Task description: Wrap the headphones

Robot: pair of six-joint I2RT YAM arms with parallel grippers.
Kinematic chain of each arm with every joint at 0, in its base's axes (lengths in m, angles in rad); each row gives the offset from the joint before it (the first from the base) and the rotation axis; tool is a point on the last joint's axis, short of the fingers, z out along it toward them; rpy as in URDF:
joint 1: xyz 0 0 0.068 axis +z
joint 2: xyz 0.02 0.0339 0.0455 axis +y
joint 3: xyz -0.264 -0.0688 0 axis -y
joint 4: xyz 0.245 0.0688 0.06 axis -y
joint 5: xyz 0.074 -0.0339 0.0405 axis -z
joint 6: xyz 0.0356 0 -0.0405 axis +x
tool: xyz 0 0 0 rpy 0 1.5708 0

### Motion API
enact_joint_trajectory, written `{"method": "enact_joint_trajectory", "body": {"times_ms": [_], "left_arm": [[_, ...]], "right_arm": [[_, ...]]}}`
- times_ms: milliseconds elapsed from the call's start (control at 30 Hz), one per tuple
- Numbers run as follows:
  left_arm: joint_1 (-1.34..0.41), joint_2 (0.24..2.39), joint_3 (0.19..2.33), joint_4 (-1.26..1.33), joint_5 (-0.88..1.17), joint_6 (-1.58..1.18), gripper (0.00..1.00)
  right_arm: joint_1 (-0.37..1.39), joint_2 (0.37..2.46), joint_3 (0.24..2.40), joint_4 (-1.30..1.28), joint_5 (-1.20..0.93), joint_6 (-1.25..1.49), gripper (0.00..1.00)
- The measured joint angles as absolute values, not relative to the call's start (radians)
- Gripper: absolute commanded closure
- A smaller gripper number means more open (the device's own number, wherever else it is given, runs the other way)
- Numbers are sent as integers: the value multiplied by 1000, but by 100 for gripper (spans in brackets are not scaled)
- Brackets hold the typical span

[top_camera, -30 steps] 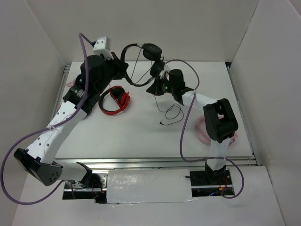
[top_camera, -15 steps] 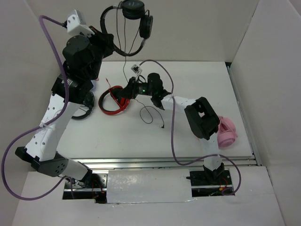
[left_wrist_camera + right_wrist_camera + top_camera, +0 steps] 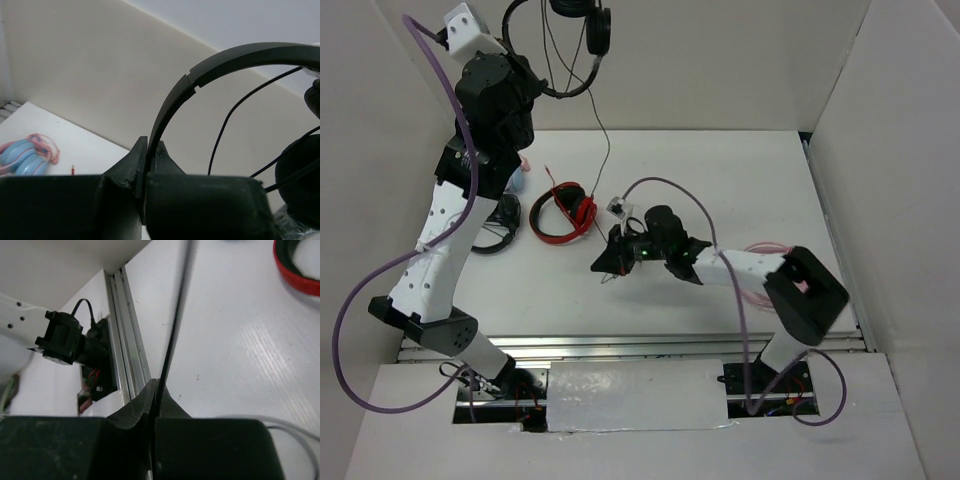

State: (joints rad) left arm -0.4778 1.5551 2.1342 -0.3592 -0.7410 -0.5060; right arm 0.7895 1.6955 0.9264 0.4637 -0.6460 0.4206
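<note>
From above, the left gripper (image 3: 532, 72) is raised high over the far-left corner of the table (image 3: 740, 170), its jaws clamped on the thin headband of the headphones (image 3: 600, 30). These hang against the back wall with the earcups uppermost and the band's curve bulging down toward the table. Their cable (image 3: 607, 150) is the long axis: it drops from the cups and runs toward the near edge, leaning slightly right, to the right gripper (image 3: 605, 265), which sits low over the middle of the table, pinched shut on the cable. Red-and-black headphones (image 3: 565, 212) lie just left of that line, a black headset (image 3: 495, 228) beyond them by the left edge, and pink headphones (image 3: 752, 275) under the right arm; the far-right corner and the right edge are bare, with walls closing in three sides. In the left wrist view the left gripper (image 3: 147, 150) has both fingers tight against the headband (image 3: 225, 57), which arcs up and to the right toward an earcup (image 3: 300, 175). Blue-and-pink headphones (image 3: 22, 156) rest on the table below. In the right wrist view the right gripper (image 3: 155, 390) is fully closed on the cable (image 3: 172, 335) (no gap shows), which runs straight away toward the top of the frame. The near-edge rail (image 3: 127, 340) lies just to its left.
</note>
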Motion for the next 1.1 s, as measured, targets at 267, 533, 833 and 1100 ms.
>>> {"method": "enact_joint_trajectory", "body": {"times_ms": [267,533,833,1100], "left_arm": [[-327,1624,2121,-457,-742,-634,100],[-209,1710,2105,-590,-664,-802,100],[-86,1727,1982,-603,-627,-874,100],[-67,1703,1740,-538,-625,-857,100]], "right_arm": [[908,1304,875,191,-400,260,100],[1045,1285,933,-41,-281,176,100],[1117,1198,1083,-252,-221,84,100],[1173,1140,1153,-303,-50,16,100]]}}
